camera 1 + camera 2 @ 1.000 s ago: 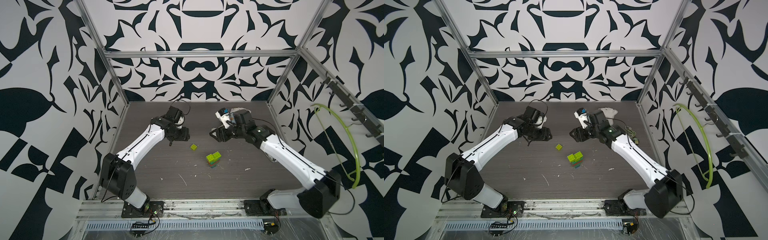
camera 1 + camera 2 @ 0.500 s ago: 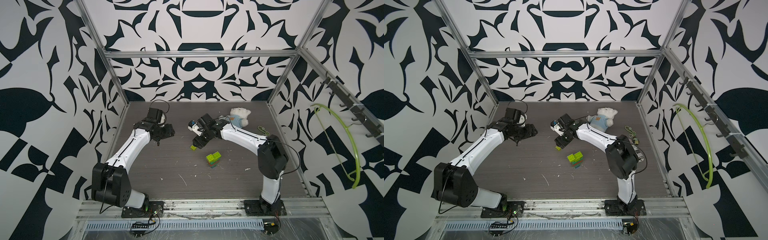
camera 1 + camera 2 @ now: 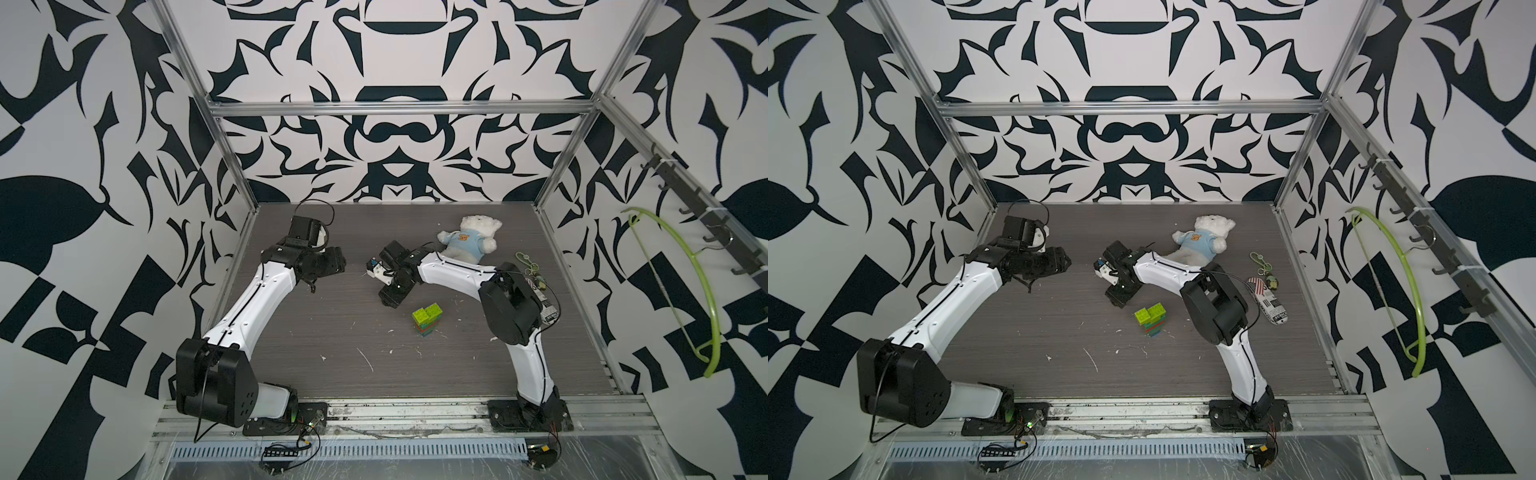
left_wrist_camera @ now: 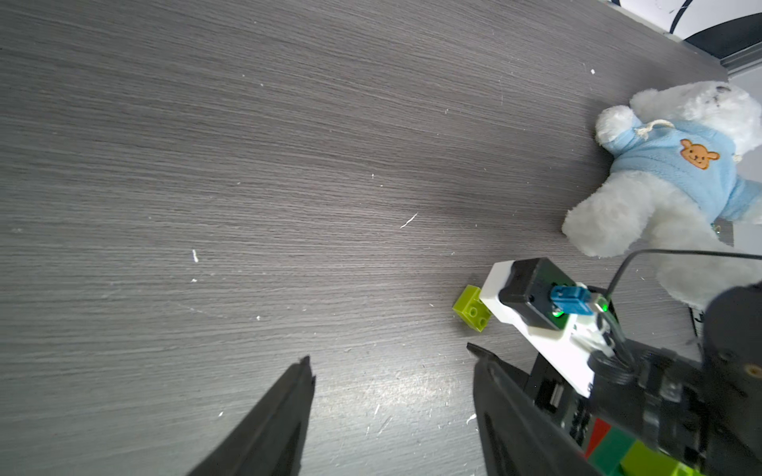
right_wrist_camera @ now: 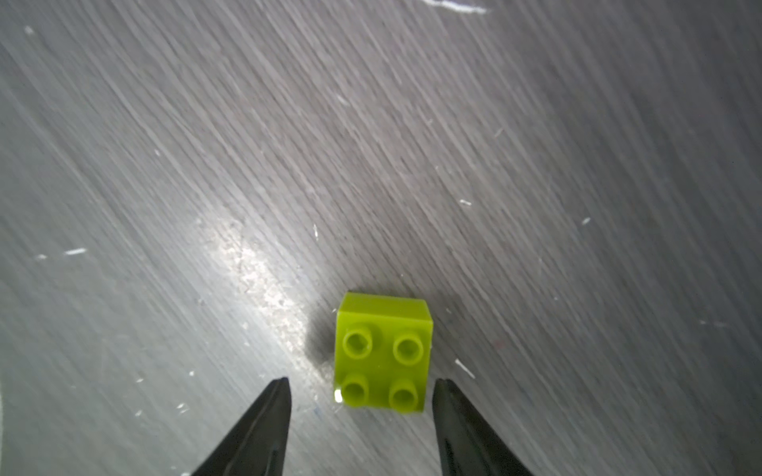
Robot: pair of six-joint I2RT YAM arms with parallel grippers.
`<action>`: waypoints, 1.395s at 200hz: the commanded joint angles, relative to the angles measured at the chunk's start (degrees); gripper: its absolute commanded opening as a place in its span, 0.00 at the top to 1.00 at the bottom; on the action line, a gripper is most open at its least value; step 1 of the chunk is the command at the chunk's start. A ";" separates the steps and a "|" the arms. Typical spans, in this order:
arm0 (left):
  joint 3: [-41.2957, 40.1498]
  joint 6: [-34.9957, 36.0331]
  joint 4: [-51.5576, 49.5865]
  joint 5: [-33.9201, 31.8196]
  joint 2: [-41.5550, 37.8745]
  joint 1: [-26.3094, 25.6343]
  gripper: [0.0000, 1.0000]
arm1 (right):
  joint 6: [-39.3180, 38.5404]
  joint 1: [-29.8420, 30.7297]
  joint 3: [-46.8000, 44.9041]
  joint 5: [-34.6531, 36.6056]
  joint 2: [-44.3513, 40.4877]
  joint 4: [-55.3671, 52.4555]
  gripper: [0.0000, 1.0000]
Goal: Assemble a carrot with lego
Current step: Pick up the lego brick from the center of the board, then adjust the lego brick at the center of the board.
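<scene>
The carrot (image 3: 426,320) (image 3: 1150,318) stands mid-table in both top views, a small stack with a forked lime top over dark green, red and blue layers. Its edge (image 4: 610,449) also shows in the left wrist view. One loose lime lego brick (image 5: 383,354) (image 4: 472,308) lies studs-up on the table. My right gripper (image 5: 362,381) (image 3: 388,299) (image 3: 1117,300) is open, a fingertip on either side of the brick's near end, neither touching it. From above the gripper head hides the brick. My left gripper (image 4: 388,354) (image 3: 311,286) (image 3: 1030,286) hangs open and empty at the back left.
A white teddy bear in a blue shirt (image 3: 469,239) (image 3: 1202,239) (image 4: 668,173) lies at the back right, just behind the right arm. A keychain (image 3: 1262,266) and a striped pouch (image 3: 1273,303) lie near the right wall. A green hanger (image 3: 685,291) hangs from the hook rail on the right wall.
My right arm swung left and down over the loose lime brick, and its jaws narrowed around it. My left arm drew back toward the left wall.
</scene>
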 commanded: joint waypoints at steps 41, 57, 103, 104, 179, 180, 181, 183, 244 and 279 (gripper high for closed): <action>-0.67 1.47 -0.48 0.28 -1.71 0.37 0.32 | -0.28 0.18 3.82 -0.26 1.60 1.69 0.45; -0.84 1.65 -0.63 0.58 -1.82 0.39 0.32 | -0.51 0.18 4.32 -0.34 2.11 1.25 0.46; -0.91 1.78 -0.76 1.57 -1.95 0.40 0.33 | -0.80 0.18 4.61 -0.72 1.18 0.61 0.60; -0.83 1.80 -0.74 1.55 -1.97 0.40 0.33 | -0.89 0.13 4.58 -0.75 1.00 0.61 0.60; -7.06 14.20 8.90 22.70 -9.08 -2.34 0.37 | -1.34 -12.66 -1.94 -11.56 -21.76 -2.47 0.67; -7.20 14.52 9.19 22.84 -9.18 -2.60 0.36 | -1.20 -12.97 -2.13 -11.66 -22.09 -2.50 0.67; -7.41 14.85 9.43 23.00 -9.23 -2.90 0.36 | -1.09 -13.25 -2.26 -11.76 -22.34 -2.56 0.67; -7.91 15.61 10.04 23.20 -9.44 -3.57 0.36 | -0.92 -13.88 -2.57 -11.94 -23.05 -2.67 0.67; -17.48 27.46 28.26 15.42 -9.01 -27.12 0.26 | 6.70 -27.14 -10.57 -12.00 -35.80 -3.80 0.67; -17.88 29.77 32.22 12.92 -4.59 -32.87 0.21 | 6.67 -27.33 -12.14 -11.15 -37.39 -5.55 0.67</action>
